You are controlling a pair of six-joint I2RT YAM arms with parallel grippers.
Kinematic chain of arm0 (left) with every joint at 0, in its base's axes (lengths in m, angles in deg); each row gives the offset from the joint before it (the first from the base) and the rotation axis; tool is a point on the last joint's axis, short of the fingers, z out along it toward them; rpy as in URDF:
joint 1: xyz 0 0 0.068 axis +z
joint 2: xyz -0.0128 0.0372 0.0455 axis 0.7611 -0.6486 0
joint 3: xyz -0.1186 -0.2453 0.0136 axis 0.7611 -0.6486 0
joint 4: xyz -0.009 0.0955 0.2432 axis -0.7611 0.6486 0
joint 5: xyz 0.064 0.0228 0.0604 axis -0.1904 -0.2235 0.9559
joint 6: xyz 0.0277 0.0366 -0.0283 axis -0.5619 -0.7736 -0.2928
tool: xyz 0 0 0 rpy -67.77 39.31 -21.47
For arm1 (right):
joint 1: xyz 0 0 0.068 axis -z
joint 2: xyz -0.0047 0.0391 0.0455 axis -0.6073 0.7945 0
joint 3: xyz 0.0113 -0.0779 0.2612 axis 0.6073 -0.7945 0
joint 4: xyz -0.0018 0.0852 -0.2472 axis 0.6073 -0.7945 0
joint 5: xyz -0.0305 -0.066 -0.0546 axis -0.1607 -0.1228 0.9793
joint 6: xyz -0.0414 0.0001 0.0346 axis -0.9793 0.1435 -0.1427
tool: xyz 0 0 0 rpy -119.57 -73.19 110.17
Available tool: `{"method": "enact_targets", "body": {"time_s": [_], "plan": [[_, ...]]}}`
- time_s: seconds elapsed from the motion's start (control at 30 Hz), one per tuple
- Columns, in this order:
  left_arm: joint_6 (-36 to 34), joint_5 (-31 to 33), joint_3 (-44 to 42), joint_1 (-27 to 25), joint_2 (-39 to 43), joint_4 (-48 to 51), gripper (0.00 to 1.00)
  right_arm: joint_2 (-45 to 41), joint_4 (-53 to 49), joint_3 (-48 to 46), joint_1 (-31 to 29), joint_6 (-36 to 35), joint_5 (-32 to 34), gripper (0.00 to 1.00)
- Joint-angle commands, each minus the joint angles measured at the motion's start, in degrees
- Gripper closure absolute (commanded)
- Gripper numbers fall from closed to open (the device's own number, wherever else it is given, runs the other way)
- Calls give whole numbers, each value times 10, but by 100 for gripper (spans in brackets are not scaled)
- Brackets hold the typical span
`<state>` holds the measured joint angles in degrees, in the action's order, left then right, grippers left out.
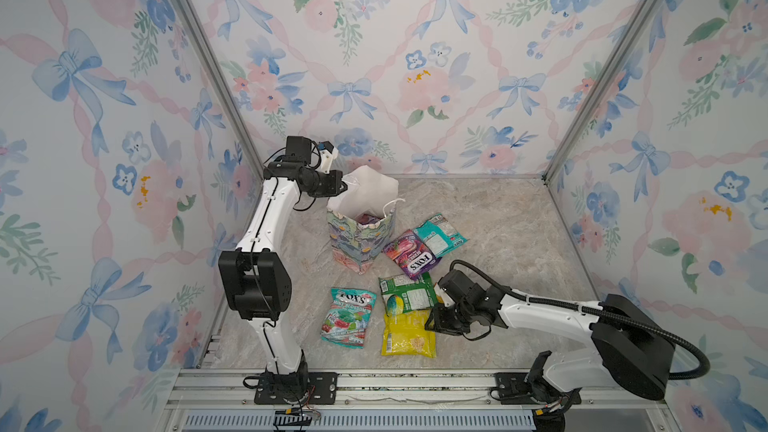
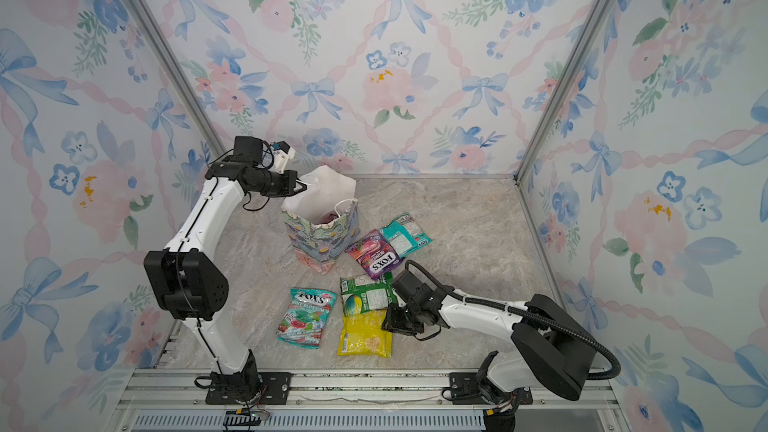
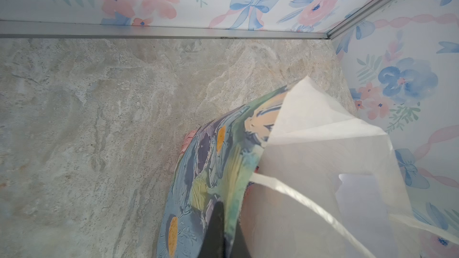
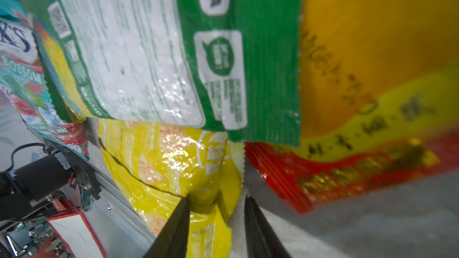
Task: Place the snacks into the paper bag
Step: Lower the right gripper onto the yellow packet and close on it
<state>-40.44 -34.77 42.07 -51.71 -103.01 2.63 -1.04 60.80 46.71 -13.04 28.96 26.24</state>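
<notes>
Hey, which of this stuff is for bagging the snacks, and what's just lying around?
For the job: paper bag, mint packet, green packet, yellow packet, purple packet, teal packet, orange-red packet.
Not part of it: tabletop, floral walls, metal rail.

— Where's the paper bag [image 1: 360,238]?
— Standing upright, mouth open, white inside, floral outside.
— And around it?
— Purple packet [image 1: 409,259] touching teal packet [image 1: 439,235] just to its right. Nearer, green packet [image 1: 405,294] overlaps yellow packet [image 1: 408,334] and an orange-red packet [image 4: 372,120], with the mint-blossom packet [image 1: 348,317] alongside.
</notes>
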Motion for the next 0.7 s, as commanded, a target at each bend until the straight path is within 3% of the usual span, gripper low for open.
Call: {"method": "enact_targets", "body": {"time_s": [0.0, 0.37, 0.67], "plan": [[12, -11, 1, 4, 8, 2, 100, 12, 0, 24, -7, -12, 7, 69], [11, -8, 1, 4, 11, 3, 100, -6, -78, 83, -11, -51, 80, 100], [11, -9, 0, 5, 11, 3, 100, -42, -198, 167, -9, -131, 129, 100]]}}
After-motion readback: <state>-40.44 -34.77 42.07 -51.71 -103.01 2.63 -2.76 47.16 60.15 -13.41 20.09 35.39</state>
